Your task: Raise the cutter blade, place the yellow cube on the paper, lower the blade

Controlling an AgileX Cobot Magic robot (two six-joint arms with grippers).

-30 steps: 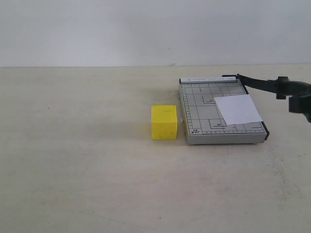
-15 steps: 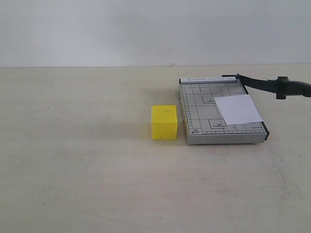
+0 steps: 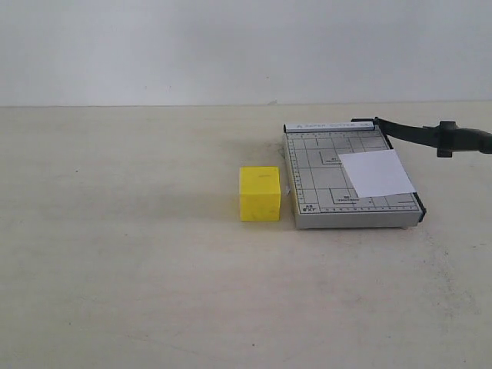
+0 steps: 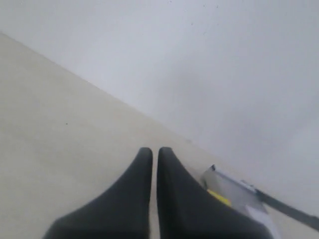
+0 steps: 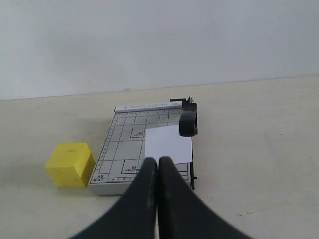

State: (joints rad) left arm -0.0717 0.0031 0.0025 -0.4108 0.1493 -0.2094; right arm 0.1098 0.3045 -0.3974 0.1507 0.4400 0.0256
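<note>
The left pincer (image 4: 154, 152) is closed down to a hairline slit between its two dark fingers. It holds nothing and touches nothing, and it hangs above bare surface (image 3: 138, 254). The right pincer (image 5: 158, 160) is closed with its fingers pressed together. It is empty too and sits clear of everything, pointing toward the near side of the grey trimmer board (image 3: 315, 181). Neither pincer shows in the exterior view.

The trimmer board lies flat toward the far right corner of the surface, just short of the far edge where the pale wall (image 3: 231, 46) rises. The cutter blade (image 3: 411, 132) is lifted off the board. It is hinged at the board's far right corner, and its thin black arm slants up and out toward the right edge of the surface, ending in the thick rounded handle. In the right wrist view the blade is foreshortened, so the handle appears in front of the far part of the paper (image 5: 168, 144).

The paper lies flat on the right part of the board, slightly skewed, with one side along the cutting edge. The yellow cube (image 3: 259, 194) stands on the surface just beside the board's left side, near its front corner and apart from it by a narrow gap. It is not on the paper. The top of the paper is bare, and nothing stands between the cube and the board.
</note>
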